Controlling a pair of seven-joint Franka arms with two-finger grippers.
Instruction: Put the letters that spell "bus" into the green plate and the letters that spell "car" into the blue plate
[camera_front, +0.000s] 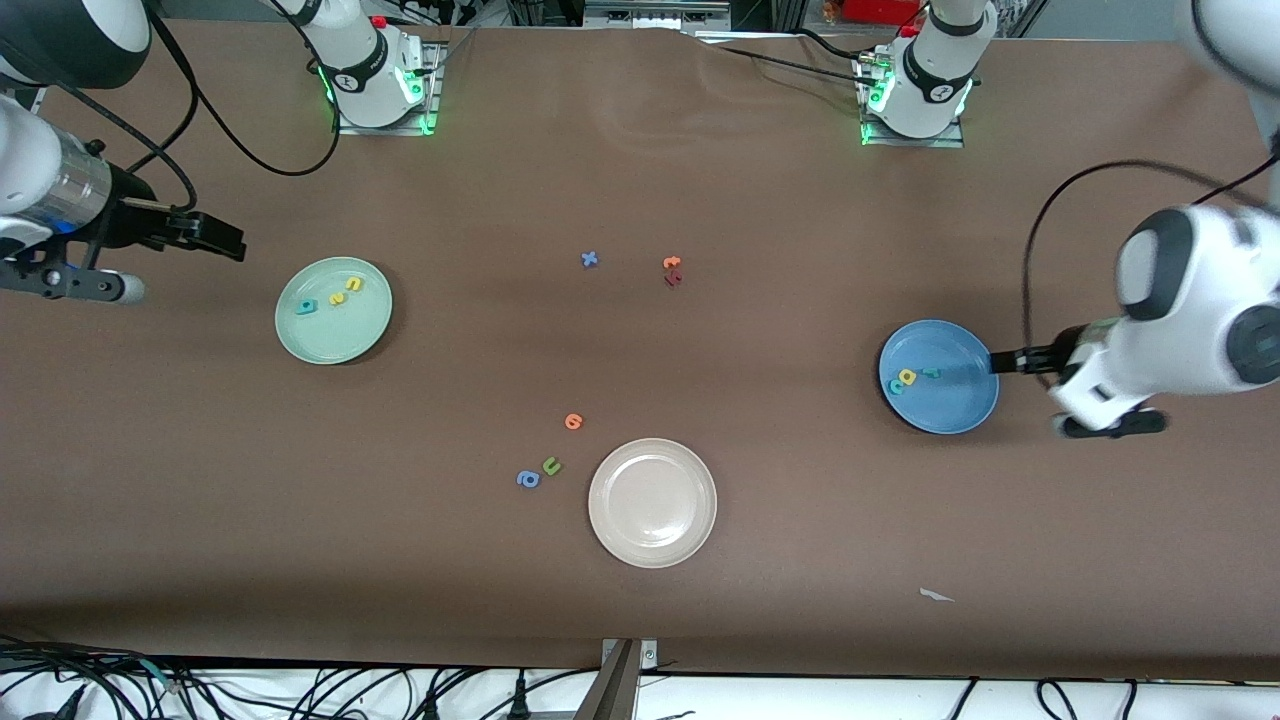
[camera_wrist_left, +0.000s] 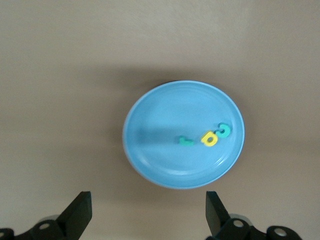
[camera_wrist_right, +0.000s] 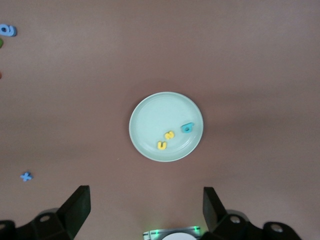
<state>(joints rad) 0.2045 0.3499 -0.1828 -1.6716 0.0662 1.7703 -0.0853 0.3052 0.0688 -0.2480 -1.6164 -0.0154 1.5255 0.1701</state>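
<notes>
The green plate (camera_front: 340, 335) (camera_wrist_right: 160, 117) lies toward the right arm's end of the table. In it are the teal "b" (camera_front: 306, 307) (camera_wrist_right: 187, 128), the yellow "s" (camera_front: 337, 298) (camera_wrist_right: 170, 135) and the yellow "u" (camera_front: 354, 285) (camera_wrist_right: 162, 145). The blue plate (camera_front: 955, 400) (camera_wrist_left: 170, 110) holds the teal "c" (camera_front: 896, 386) (camera_wrist_left: 223, 130), the yellow "a" (camera_front: 907, 377) (camera_wrist_left: 209, 138) and the teal "r" (camera_front: 931, 373) (camera_wrist_left: 186, 142). My left gripper (camera_front: 1003, 362) (camera_wrist_left: 148, 201) hangs open and empty just outside the blue plate's rim. My right gripper (camera_front: 225, 240) (camera_wrist_right: 146, 198) waits open and empty, off the green plate's edge.
A cream plate (camera_front: 652, 545) sits nearer the front camera, mid-table. Beside it lie an orange letter (camera_front: 573, 421), a green "u" (camera_front: 551, 465) and a blue "a" (camera_front: 528, 480). Farther back are a blue "x" (camera_front: 589, 259), an orange letter (camera_front: 672, 263) and a dark red one (camera_front: 673, 279).
</notes>
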